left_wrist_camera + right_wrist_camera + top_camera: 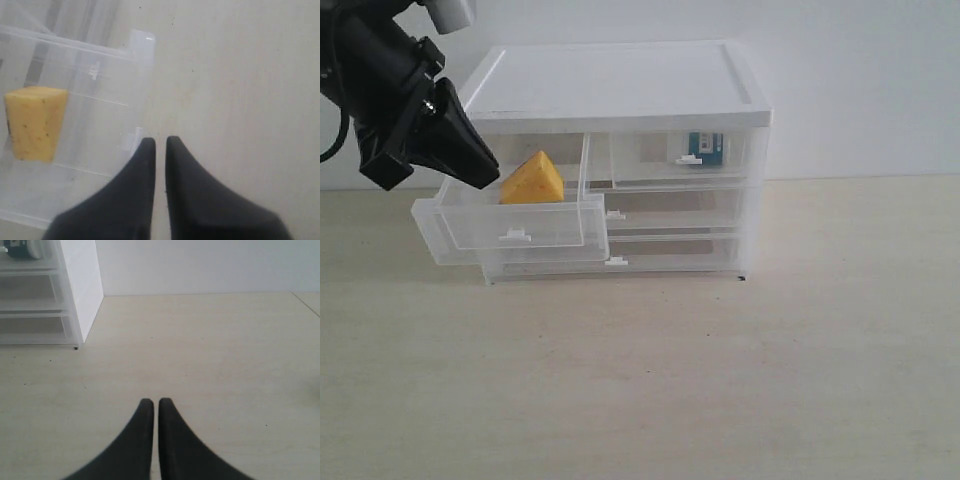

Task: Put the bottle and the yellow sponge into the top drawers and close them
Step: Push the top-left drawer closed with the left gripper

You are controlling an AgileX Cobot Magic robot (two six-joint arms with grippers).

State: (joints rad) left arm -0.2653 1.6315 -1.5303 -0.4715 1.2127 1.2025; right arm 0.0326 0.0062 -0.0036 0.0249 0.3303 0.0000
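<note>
The yellow sponge leans in the open left top drawer. The bottle sits in the shut right top drawer at its 3 o'clock. The left fingers, closed and empty, hang at the open drawer's 9 o'clock. The right fingers, closed and empty, hover over the pale wood-grain table, with a white wall behind.

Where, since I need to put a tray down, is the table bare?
The table is bare in front of the drawer unit and to its right. Crowded at left: the pulled-out top drawer holding the yellow sponge, with the left gripper close by.
</note>
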